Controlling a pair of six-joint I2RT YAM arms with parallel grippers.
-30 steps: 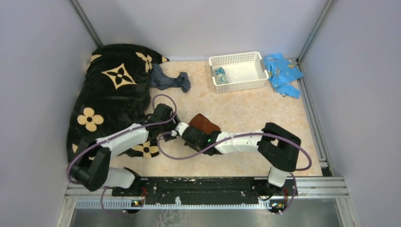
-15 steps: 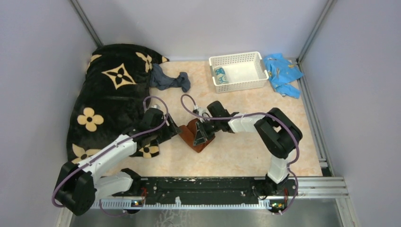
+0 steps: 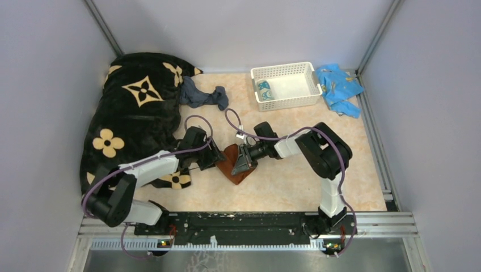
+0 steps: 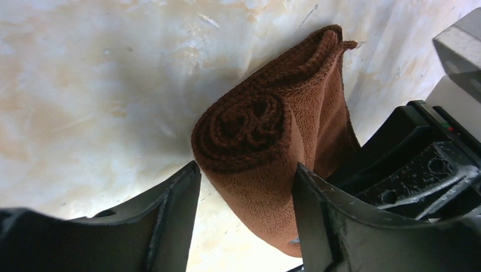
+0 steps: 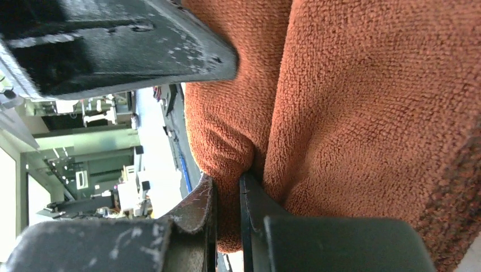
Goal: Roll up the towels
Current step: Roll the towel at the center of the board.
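While the right gripper (image 5: 227, 182) pinches a fold of the rust-brown towel (image 4: 255, 130) mid-way across the table (image 3: 295, 181), its rolled end, spiral showing, sits between the wide-spread jaws of the left gripper (image 4: 245, 175).

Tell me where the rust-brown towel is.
In the top view the rust-brown towel lies mid-table, right of the black blanket, between the left gripper and the right gripper pinching it.

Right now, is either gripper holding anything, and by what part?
Right gripper pinches a fold of the rust-brown towel; left gripper open, straddling its rolled end.
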